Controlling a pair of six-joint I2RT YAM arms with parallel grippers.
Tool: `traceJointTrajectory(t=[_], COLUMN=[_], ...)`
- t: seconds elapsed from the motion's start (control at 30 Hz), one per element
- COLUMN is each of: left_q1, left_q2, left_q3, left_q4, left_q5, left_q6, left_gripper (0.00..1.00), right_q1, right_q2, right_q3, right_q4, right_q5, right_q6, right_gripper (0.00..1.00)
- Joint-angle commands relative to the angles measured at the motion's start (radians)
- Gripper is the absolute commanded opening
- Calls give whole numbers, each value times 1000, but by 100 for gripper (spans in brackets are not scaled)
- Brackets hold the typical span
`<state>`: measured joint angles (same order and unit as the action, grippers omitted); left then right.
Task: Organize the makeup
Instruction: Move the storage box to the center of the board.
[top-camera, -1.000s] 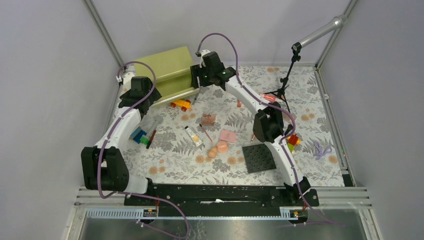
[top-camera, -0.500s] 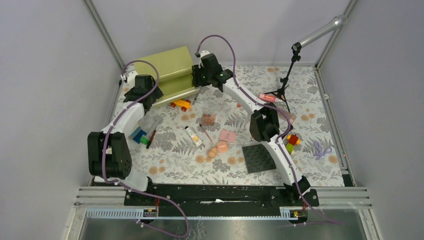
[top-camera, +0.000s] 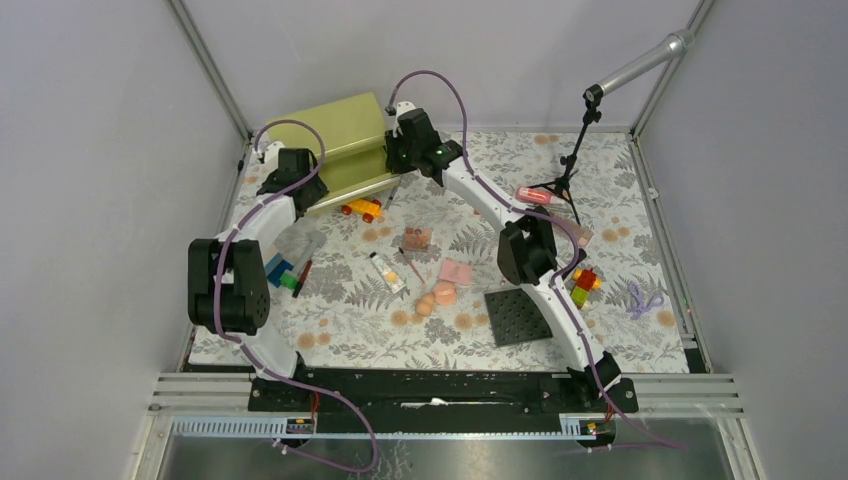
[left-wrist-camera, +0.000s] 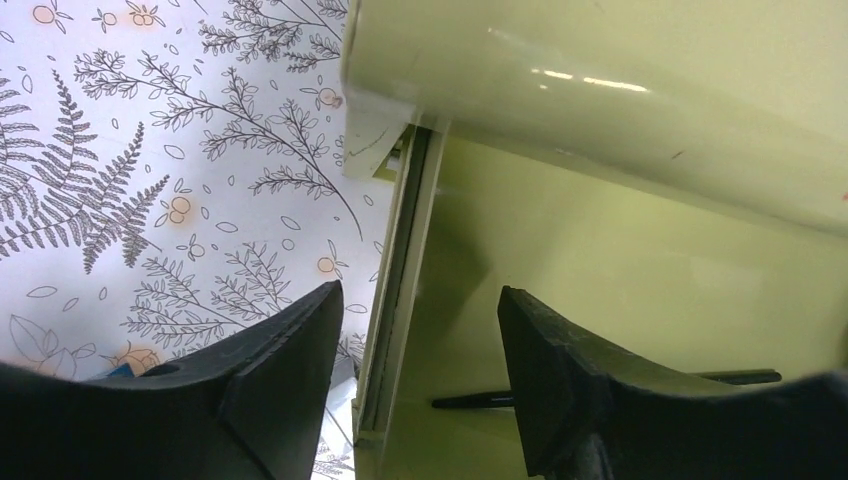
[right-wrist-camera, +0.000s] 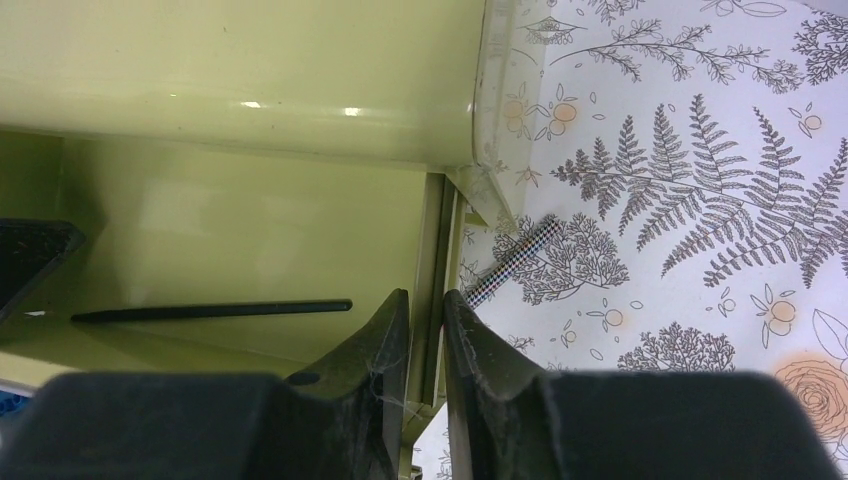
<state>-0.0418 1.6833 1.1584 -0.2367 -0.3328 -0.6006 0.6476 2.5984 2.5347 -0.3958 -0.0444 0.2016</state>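
1. Far left: noted left gripper (left-wrist-camera: 420, 295) with jaws apart, straddling the left wall (left-wrist-camera: 405, 280) of the green drawer (left-wrist-camera: 600, 280), neither pad seen touching. Could close off-centre and skid off that thin edge, twisting the drawer.
2. Just right of that gripper, on the drawer floor: one black pencil (left-wrist-camera: 610, 385), lying flat. Could roll or slide to the back under a sharp tug.
3. Noted right gripper (right-wrist-camera: 425, 297) pinched on the right wall (right-wrist-camera: 438, 240), pads seemingly in contact. Only one side clamped, so an uneven pull could skew the drawer and jam it in its case (right-wrist-camera: 240, 50).
4. Just right of those fingers, on the cloth (right-wrist-camera: 700, 300): checkered pencil (right-wrist-camera: 520, 258), one end close to the drawer corner. Could get swept or trapped by the moving drawer.
5. Well back from both grippers, toward the arm bases: cream tube (top-camera: 388, 272), sponges (top-camera: 437, 296), pink compact (top-camera: 456, 271). Off to the right gripper's right: pink-red tube (top-camera: 533, 195). All loose outside the drawer, judged early in the task.
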Motion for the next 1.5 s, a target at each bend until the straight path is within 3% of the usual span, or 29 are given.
traceJointTrajectory(t=[0.0, 0.1, 0.3, 0.8, 1.17, 1.47], left_q1=[3, -1, -60, -179, -219, -239], left_q2=[24, 52, 107, 266, 181, 119], left_q3=[40, 61, 108, 315, 172, 148], left_q4=[13, 14, 14, 15, 41, -55], left_q5=[21, 63, 74, 187, 205, 114], left_q6=[17, 31, 79, 151, 173, 176], left_gripper=[60, 47, 31, 23, 18, 18], right_q1=[-8, -8, -8, -54, -53, -41], right_q2=[-5, -19, -72, -222, -535, -658], right_q3=[24, 12, -46, -282, -789, -937], right_q4=[17, 18, 32, 18, 167, 178], right_q5=[64, 105, 249, 403, 409, 343], right_q6=[-39, -46, -74, -106, -31, 21], right_gripper=[12, 3, 0, 0, 0, 0])
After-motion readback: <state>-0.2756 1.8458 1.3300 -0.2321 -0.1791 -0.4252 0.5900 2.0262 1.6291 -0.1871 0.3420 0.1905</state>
